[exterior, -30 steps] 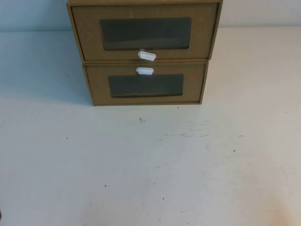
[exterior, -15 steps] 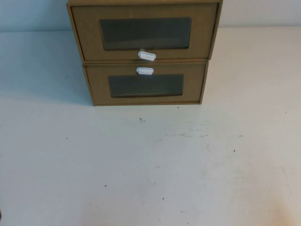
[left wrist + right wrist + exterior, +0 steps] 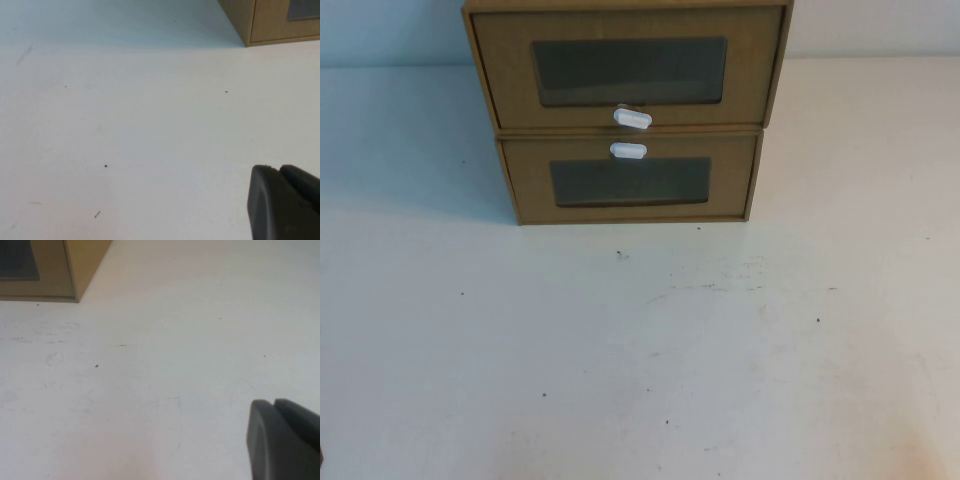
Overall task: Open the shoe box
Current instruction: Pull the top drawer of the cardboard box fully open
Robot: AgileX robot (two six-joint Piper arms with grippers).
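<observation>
Two brown cardboard shoe boxes stand stacked at the far middle of the white surface (image 3: 640, 350), both shut. The upper shoe box (image 3: 505, 70) sits squarely on the lower shoe box (image 3: 525, 180), and each front panel carries a dark window. The upper handle (image 3: 632, 118), a small white tab, is at the bottom edge of its front. The lower handle (image 3: 628, 151) is at the top edge of its front, so the two tabs lie just beside each other, one above the other.

Each gripper shows in its own wrist view. The left gripper (image 3: 279, 170) hangs over bare surface on the robot's left, well apart from the lower shoe box, whose front corner (image 3: 270, 20) shows far off in that view. Only a sliver of it is in frame. Its dark fingers seem pressed together with a thin seam between them, grasping nothing.

The right gripper (image 3: 274, 404) hangs over bare surface on the robot's right, also well apart from the box corner (image 3: 85, 260). It is clenched and empty.

The surface carries scattered dark specks and faint scuffs in front of the boxes.
</observation>
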